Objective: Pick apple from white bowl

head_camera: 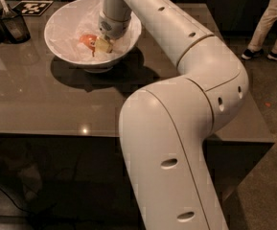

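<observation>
My gripper (pixel 102 44) sits low inside the bowl (pixel 61 14), just right of the apple (pixel 86 40); whether it is clamped I cannot tell. My wrist points down, forearm slanting back over the table (pixel 42 99) to a bent elbow.

Red apple (pixel 86 39) lies in paper-lined white bowl (pixel 76 60), gripper (pixel 102 45) just beside.

Inside the wide glossy white bowl (pixel 56 20), the gripper (pixel 102 44) covers part of the small red apple (pixel 86 40) just beside it.
</observation>
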